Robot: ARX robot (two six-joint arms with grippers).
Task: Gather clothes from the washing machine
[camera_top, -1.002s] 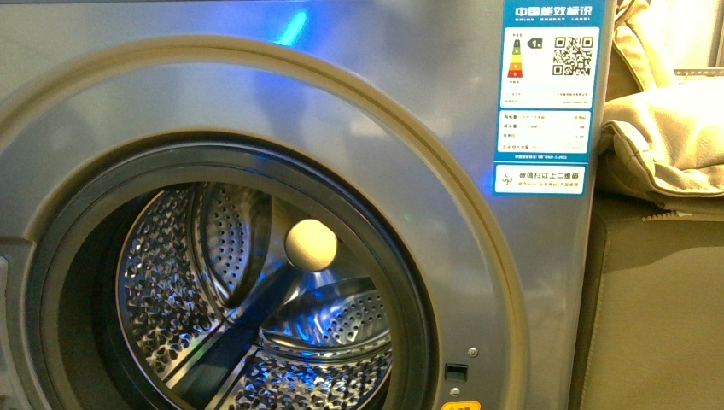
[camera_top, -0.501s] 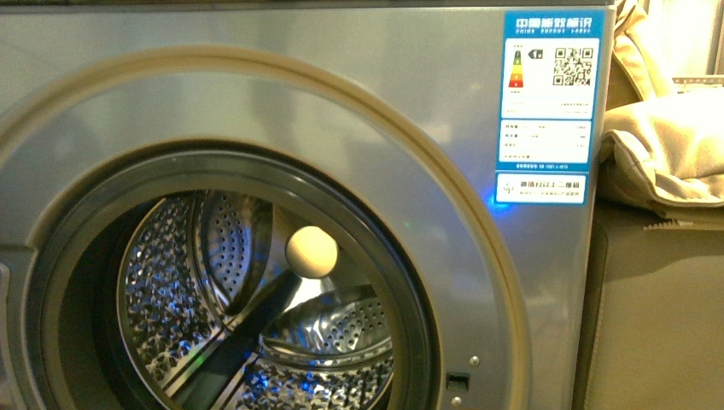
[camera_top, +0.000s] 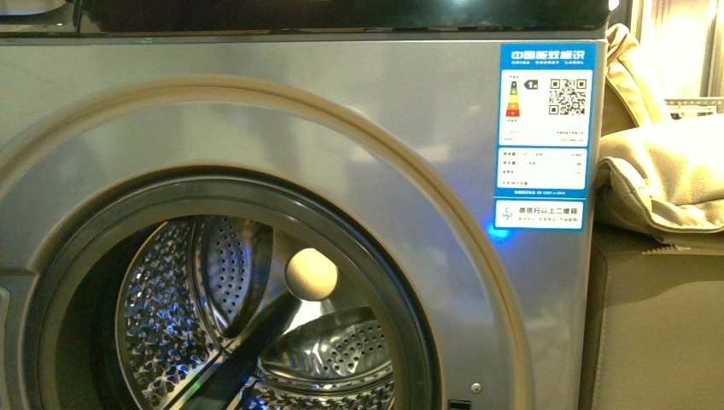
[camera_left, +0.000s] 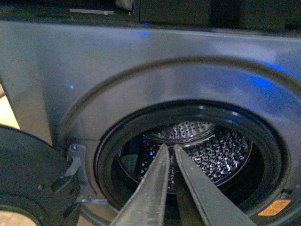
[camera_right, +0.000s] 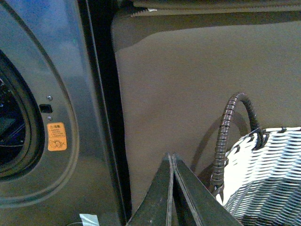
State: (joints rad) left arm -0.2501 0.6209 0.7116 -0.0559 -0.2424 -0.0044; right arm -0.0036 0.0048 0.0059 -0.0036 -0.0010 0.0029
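Facing the camera: the washing machine (camera_top: 256, 154) filled the front view, porthole open, perforated drum (camera_top: 179, 316) bare of clothes as far as it showed.
Label: a blue-white sticker (camera_top: 543, 137) sat on the machine's upper right front.
Left gripper (camera_left: 168, 147): pointed at the porthole, fingers slightly parted, holding nothing.
Right gripper (camera_right: 171, 155): closed and unladen, beside the machine, near a woven basket (camera_right: 268, 174).
Cushions (camera_top: 662, 179): beige, right of the machine.
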